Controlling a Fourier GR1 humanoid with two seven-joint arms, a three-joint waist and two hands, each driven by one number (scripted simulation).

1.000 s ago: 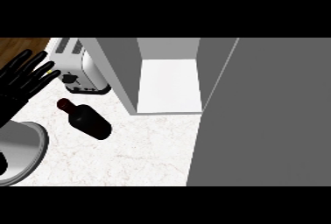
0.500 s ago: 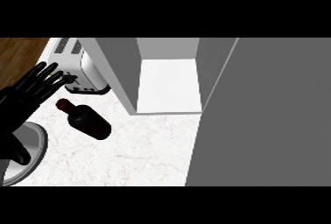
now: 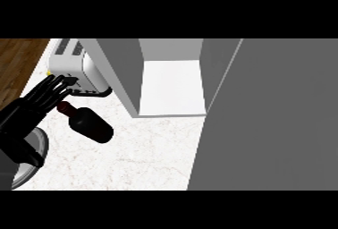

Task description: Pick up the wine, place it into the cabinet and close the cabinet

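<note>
Pointing up and to the right, the left hand [image 3: 31, 106] shows at the view's left edge with its fingers [image 3: 55, 86] straight and slightly spread, holding nothing. The fingertips overlap the lower front of the toaster [image 3: 74, 67]; can't tell if they touch it. Below the hand, the grey forearm [image 3: 27, 157] comes in from the lower left corner.

The wine bottle [image 3: 91, 126] stands upright on the counter [image 3: 145, 154], just right of the hand. It is dark with a red cap [image 3: 64, 106], and its neck points up-left in the view, toward the fingers. The cap sits just under the fingers; can't tell if they are in contact. The bottle is outside the cabinet [image 3: 123, 74], near its left wall.

The cabinet stands open, with its white inner floor [image 3: 170, 87] showing. The cabinet door [image 3: 280, 116], a big grey panel, fills the right side of the view. The toaster sits at the counter's back left, against the cabinet's left wall. A strip of wood floor [image 3: 19, 58] shows at the upper left. The right hand is not in the picture.
</note>
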